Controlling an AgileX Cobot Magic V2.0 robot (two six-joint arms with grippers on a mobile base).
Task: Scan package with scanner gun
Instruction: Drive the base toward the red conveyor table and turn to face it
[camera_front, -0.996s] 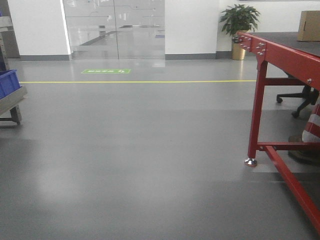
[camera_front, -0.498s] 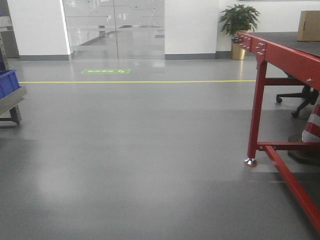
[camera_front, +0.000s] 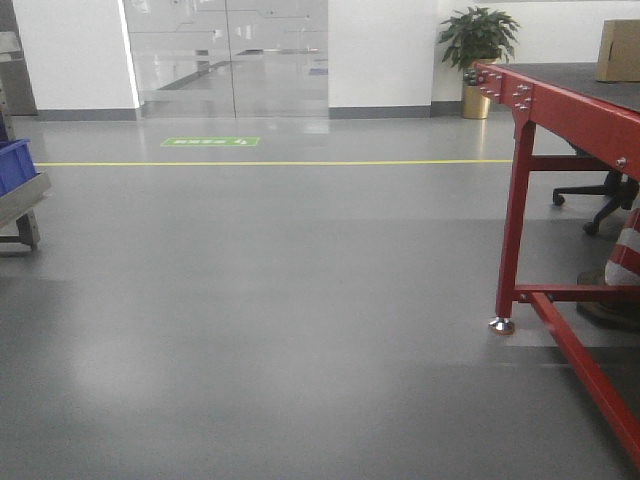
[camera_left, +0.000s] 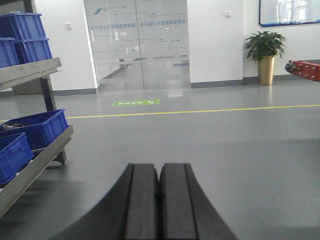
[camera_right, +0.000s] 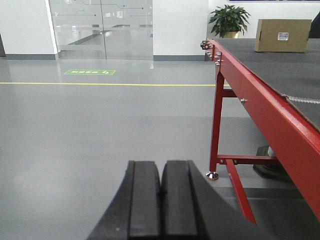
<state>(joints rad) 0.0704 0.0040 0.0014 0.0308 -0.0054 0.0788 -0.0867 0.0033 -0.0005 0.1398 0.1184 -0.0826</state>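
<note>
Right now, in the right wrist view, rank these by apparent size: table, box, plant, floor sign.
Largest: table.
Next: box, then plant.
Smallest: floor sign.

Over on the red metal bench (camera_front: 560, 110), the brown cardboard box (camera_front: 621, 50) shows whole in the right wrist view, its white label (camera_right: 283, 36) unreadable.

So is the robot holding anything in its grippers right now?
No. The left gripper and right gripper are both shut with nothing between them.
</note>
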